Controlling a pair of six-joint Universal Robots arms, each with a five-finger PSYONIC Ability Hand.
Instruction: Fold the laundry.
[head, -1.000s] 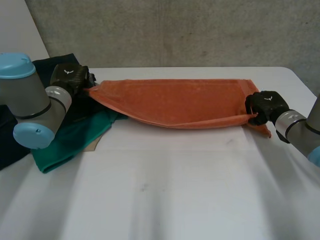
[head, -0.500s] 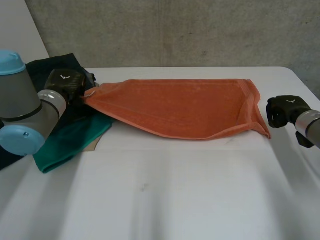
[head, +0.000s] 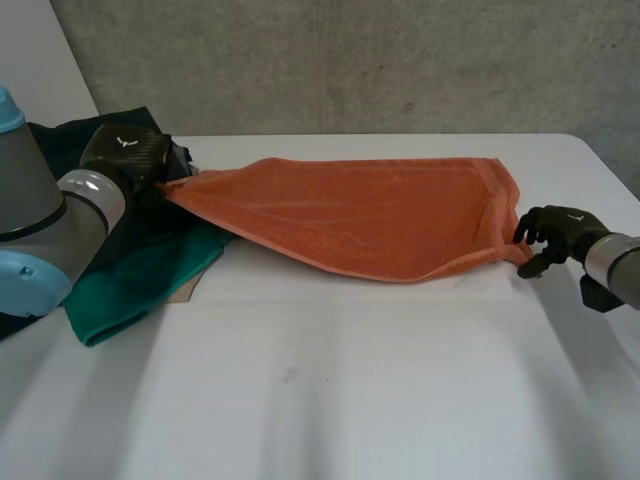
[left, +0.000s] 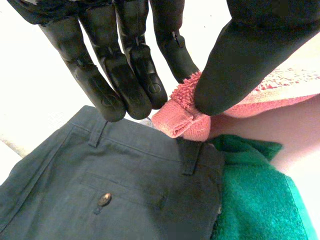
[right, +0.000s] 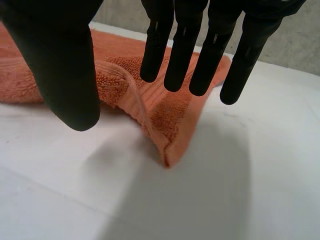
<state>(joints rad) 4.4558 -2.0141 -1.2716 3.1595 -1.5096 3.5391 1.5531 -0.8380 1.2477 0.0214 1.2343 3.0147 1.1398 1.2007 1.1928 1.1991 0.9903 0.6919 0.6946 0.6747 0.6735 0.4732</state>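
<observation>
An orange towel (head: 370, 215) lies stretched across the back of the white table (head: 320, 380), folded lengthwise. My left hand (head: 125, 155) holds its left corner lifted off the table. In the left wrist view that corner (left: 180, 120) is pinched between my thumb (left: 240, 60) and fingers (left: 125, 75). My right hand (head: 555, 230) hovers at the towel's right corner. In the right wrist view its fingers (right: 185, 45) are straight and spread above the corner (right: 165, 120), which rests on the table with nothing gripping it.
Dark trousers (left: 125, 190) and a green cloth (left: 255, 200) lie piled under my left hand at the table's left end (head: 130, 285). A grey wall (head: 350, 60) runs behind the table.
My right hand let go of the towel's right corner, drew away to the right, then came back to it with fingers spread. My left hand stayed shut on its corner.
</observation>
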